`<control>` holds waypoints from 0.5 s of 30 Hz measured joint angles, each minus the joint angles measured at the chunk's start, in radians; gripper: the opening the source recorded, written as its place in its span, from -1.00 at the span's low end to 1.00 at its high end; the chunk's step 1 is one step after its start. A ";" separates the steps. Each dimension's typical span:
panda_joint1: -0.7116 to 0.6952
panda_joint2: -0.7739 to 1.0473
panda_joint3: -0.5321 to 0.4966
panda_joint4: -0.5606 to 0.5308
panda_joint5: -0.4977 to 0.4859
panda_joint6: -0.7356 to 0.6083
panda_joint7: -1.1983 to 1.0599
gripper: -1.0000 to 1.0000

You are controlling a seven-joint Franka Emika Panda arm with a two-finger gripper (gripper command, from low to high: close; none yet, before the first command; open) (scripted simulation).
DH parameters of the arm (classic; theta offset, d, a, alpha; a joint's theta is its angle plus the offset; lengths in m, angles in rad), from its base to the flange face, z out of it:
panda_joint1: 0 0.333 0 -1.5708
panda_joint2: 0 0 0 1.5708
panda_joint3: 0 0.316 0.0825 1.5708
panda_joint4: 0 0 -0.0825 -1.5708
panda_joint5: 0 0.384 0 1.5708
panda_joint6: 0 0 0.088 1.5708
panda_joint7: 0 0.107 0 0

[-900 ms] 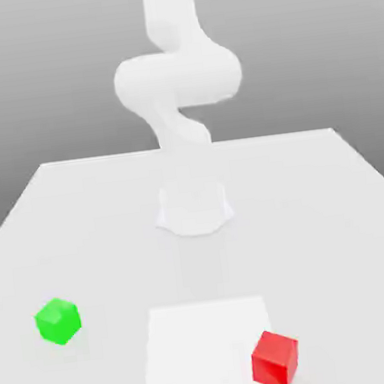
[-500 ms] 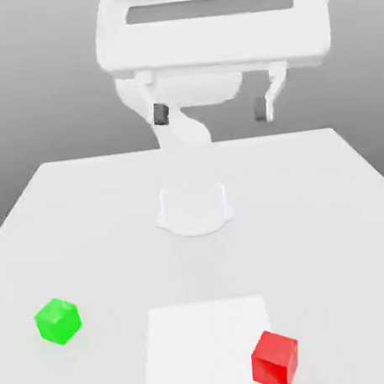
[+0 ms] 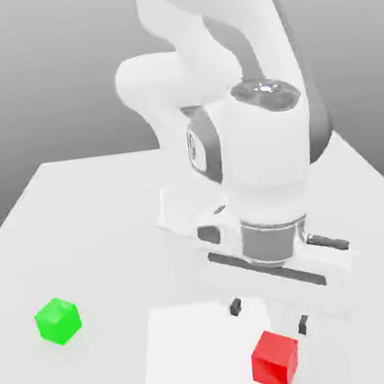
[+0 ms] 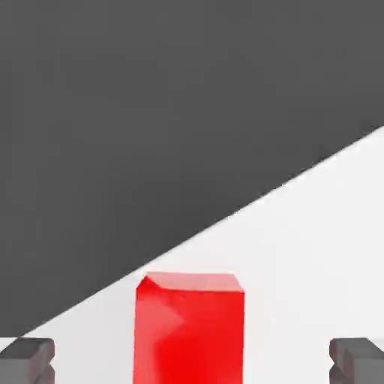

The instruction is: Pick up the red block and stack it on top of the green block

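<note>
So your arm (image 3: 262, 149) is basically all smooth glossy white, chunky rounded segments, with dark grey joint caps, a grey wrist collar (image 3: 270, 241) and little blackish tips on the jaws (image 3: 270, 316).

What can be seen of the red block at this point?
The red block is a plain, bright-red cube with smooth, matte-looking faces and no visible markings. It sits flat, turned at an angle, over the edge of the pale square towards the exterior view's right. The open gripper is near it, with one finger out to each side; neither touches it.
</note>
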State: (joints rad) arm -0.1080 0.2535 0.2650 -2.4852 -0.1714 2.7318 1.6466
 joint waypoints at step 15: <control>0.015 0.000 -0.011 -0.003 0.015 0.001 -0.005 -1.00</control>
State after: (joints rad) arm -0.0930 0.2539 0.2539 -2.4880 -0.1568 2.7330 1.6413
